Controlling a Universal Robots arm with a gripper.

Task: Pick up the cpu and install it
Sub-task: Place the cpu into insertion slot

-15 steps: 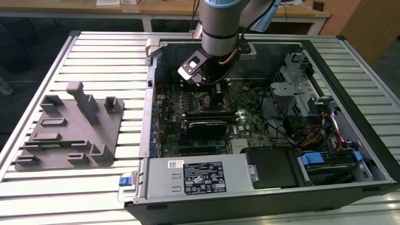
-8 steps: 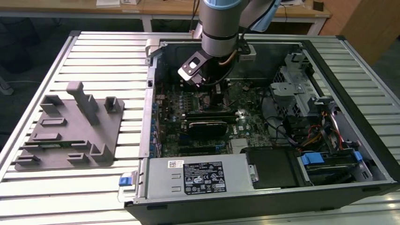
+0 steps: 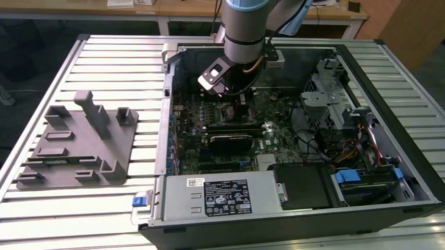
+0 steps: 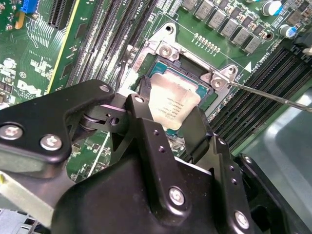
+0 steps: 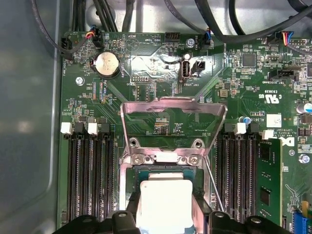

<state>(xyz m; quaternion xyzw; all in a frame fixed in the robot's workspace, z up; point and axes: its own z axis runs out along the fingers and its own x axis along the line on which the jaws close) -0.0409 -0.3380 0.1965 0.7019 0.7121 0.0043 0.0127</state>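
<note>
- Cpu (image 4: 173, 105): small flat square chip with a pale silver-grey metal top; sat clamped between two black fingers, directly over the square socket (image 5: 161, 171) on the green motherboard (image 5: 146, 87). Could not tell whether it was fully seated.
- Gripper (image 4: 170, 114): black metal two-finger claw; pressed against two opposite edges of the cpu in both wrist views, one finger (image 4: 139, 105) on each side.
- Retention frame (image 5: 173, 105): bright silver metal bracket; stood swung open beyond the socket, hinged at two screws beside it.
- Lever (image 4: 273, 96): thin bare steel wire; angled away from one corner of the socket, across the neighbouring slots.
- Memory slots (image 5: 90, 170): long black plastic rows; flanked the socket on both sides.
- Arm (image 3: 243, 36): grey tubular robot arm; reached down into the open black computer case (image 3: 389, 104), which lay on the slatted aluminium table (image 3: 104, 62).
- Fixture block (image 3: 76, 146): grey plastic plate with upright posts; rested on the table at the exterior view's left, well apart from the arm.
</note>
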